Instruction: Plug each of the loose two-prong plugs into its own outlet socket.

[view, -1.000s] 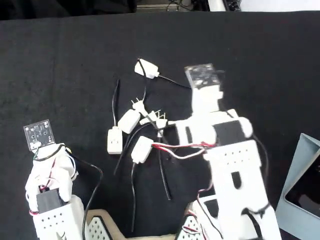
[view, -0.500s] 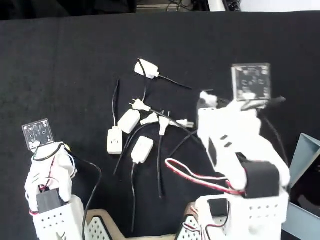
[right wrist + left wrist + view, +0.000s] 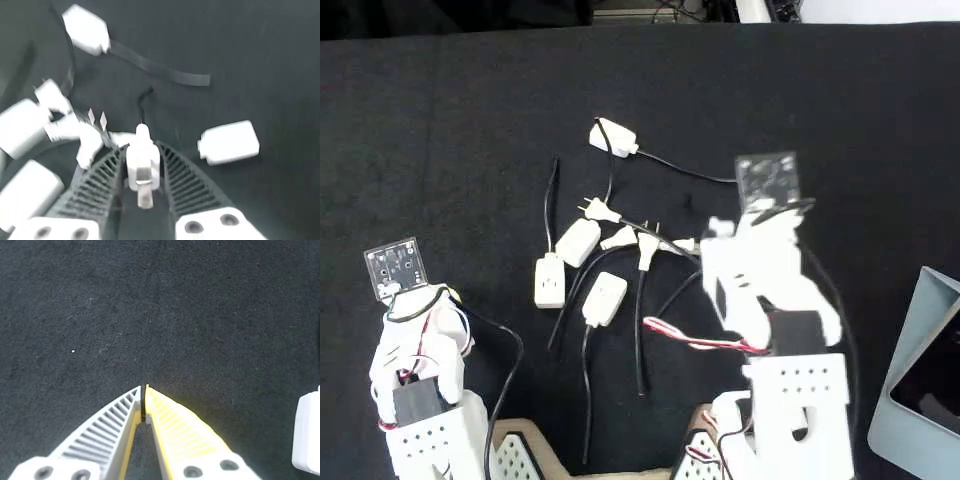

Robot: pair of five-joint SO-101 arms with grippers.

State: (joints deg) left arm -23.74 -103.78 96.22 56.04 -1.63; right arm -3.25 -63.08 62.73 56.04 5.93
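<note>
Right gripper [image 3: 141, 149] is clamped on a white two-prong plug [image 3: 142, 165]. The plug sits lengthwise between the ribbed fingers, and its thin black cord leads off ahead of the tips. Since half a second ago the right arm [image 3: 775, 310] has swung back from the right side toward the cluster of parts, so its wrist now hangs just beside the rightmost plugs. The left arm [image 3: 420, 370] has not shifted. It sits folded at the near left corner, and the left gripper [image 3: 144, 392] is closed on nothing, tips meeting above bare cloth. None of the parts on the cloth has moved.

Everything rests on the black-covered table [image 3: 450, 130]. A grey-blue box [image 3: 920, 390] stands at its right edge, well apart from the work.

Three white outlet sockets [image 3: 578, 241] lie close together left of centre, and a fourth socket [image 3: 613, 137] lies farther back with its own cord. The right wrist view shows another socket [image 3: 229, 142] on open cloth near the gripper, not touching it.

Loose plugs [image 3: 645, 248] lie bunched between the sockets and the right arm, with prongs pointing different ways. Black cords [image 3: 642, 340] cross over one another among them, tangling the group. The right arm hides the cloth beneath it in the high view. A white block [image 3: 307, 432] shows at the edge of the left wrist view; I cannot tell which part it is.
</note>
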